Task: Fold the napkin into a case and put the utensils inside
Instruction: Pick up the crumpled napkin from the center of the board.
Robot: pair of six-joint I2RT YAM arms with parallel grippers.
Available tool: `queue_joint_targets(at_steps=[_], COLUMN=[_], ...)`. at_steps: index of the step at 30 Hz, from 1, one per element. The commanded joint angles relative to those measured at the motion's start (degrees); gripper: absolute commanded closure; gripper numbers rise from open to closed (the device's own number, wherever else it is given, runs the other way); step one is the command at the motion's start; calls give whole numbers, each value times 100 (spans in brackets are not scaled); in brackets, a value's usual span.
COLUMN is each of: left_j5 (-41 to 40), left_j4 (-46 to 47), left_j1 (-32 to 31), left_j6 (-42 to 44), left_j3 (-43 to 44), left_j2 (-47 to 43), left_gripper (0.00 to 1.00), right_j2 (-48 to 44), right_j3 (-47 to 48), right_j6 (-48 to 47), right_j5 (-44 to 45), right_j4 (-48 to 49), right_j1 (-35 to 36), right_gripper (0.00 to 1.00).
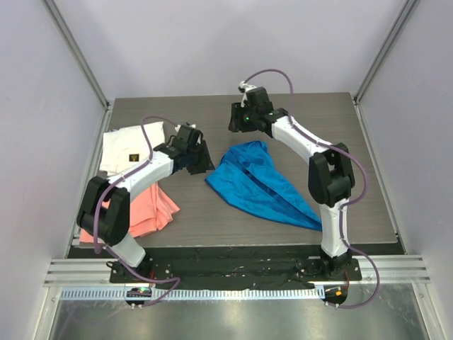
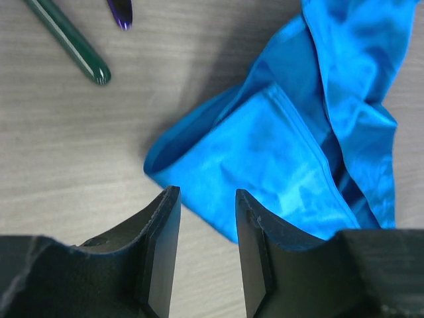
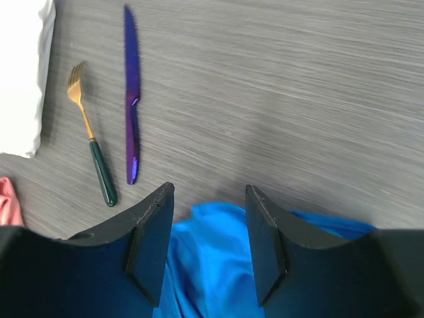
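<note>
Reaching in from the near edge, both arms bend over the table [image 1: 297, 113]. The left gripper [image 2: 207, 199] hangs above the left corner of the napkin [image 1: 258, 184], jaws parted, nothing between them. The right gripper [image 3: 207, 192] sits at the napkin's far end, jaws likewise spread and empty. The napkin lies mid-table, bright blue, loosely folded into a rumpled wedge. The utensils, a green-handled fork [image 3: 93, 142] and a purple knife [image 3: 131, 99], lie side by side on the tabletop, apart from the napkin, near the white cloth [image 3: 23, 73].
</note>
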Motion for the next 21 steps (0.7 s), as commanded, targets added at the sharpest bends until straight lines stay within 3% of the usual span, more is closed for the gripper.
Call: queue_joint_targets(at_steps=[1, 5, 14, 21], left_j5=[205, 319, 495, 521], left_j4=[509, 588, 702, 720], left_j1=[-11, -11, -55, -169], left_j6=[-232, -311, -381, -381], left_j3=[-310, -477, -601, -557], left_j2=[-693, -877, -895, -852], left_gripper=[59, 60, 61, 62], right_j2=[350, 474, 615, 694], right_j3=[699, 700, 665, 586], right_j6=[-462, -735, -946, -999], right_j5=[399, 1022, 1561, 1500], right_j4=[-439, -615, -818, -800], right_j1=[556, 759, 944, 953], right_gripper=[47, 52, 58, 62])
